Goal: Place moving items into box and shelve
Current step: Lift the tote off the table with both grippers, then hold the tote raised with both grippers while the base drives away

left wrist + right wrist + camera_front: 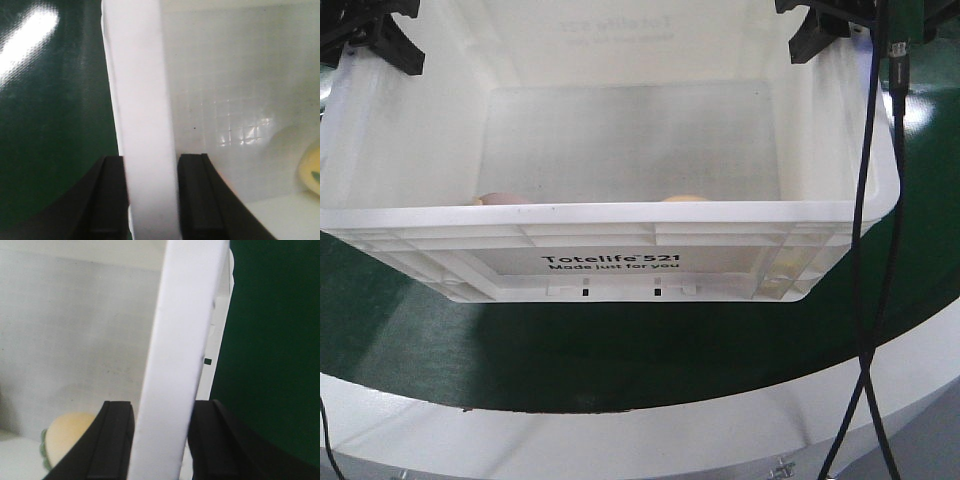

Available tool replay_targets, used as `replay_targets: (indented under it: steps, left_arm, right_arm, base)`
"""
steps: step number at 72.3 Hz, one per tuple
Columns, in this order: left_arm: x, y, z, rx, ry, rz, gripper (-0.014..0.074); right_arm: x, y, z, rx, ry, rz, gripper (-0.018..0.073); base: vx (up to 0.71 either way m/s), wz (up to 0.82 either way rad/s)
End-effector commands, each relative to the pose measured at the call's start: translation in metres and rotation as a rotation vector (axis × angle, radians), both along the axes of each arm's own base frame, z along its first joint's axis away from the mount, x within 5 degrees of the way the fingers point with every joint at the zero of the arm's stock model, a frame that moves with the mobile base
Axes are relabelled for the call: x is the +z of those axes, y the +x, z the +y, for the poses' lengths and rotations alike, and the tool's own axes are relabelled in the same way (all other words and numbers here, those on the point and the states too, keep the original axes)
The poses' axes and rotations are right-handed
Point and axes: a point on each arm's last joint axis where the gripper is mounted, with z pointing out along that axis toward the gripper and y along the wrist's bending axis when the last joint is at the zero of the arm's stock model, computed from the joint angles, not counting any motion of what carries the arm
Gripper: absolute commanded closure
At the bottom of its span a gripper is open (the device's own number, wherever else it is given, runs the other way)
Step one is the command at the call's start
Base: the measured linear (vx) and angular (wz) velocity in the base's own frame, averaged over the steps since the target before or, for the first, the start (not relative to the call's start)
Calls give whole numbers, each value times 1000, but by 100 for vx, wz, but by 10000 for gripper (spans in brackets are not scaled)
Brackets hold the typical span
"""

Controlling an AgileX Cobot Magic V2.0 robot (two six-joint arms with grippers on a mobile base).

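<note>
Front view: white tote (770, 213) is held up above the green tabletop (420, 330) by both grippers, black print "Totelife 521 Made just for you" on its near wall. Two plush toys lie inside on the floor, right against that near wall, only their tops showing: pinkish-brown toy (505, 198) toward the left, yellow-orange toy (685, 198) toward the right, well apart. Left gripper (382, 42) is at the tote's far-left rim and right gripper (820, 30) at the far-right rim, both cut off by the frame. A black cable (868, 250) hangs down the right side. Left wrist view: left gripper (150, 200) is clamped on the tote's side wall (142, 100), one black finger (107, 200) outside over the tabletop, the other inside, both pressed to the plastic. The yellow-orange toy (312, 172) with a green mark peeks in at the right edge, low in the tote. Right wrist view: right gripper (162, 440) is likewise closed on the opposite wall (185, 340), fingers (112, 445) on both sides touching it. The yellow-orange toy (70, 432) with its green leaf shows at lower left, inside the tote.
</note>
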Motion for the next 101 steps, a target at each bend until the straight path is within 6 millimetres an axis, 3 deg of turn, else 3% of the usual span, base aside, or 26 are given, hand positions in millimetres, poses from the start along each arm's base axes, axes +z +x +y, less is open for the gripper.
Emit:
replay_targets:
  steps: [1,56,101]
  left_arm:
    - [48,-27,-31,-104,-309,-139,596]
    - [73,-49,-33,-138,-378,-205,596]
    - [75,-51,-36,-159,-412,-206,596]
  right_arm:
    - [33,-30,24,151,255,-18,564]
    - [33,-29,24,148,250,-20,564]
    - [33,-30,25,134,281,-3,564]
  base:
    - [0,0]
    - [0,0]
    - [0,0]
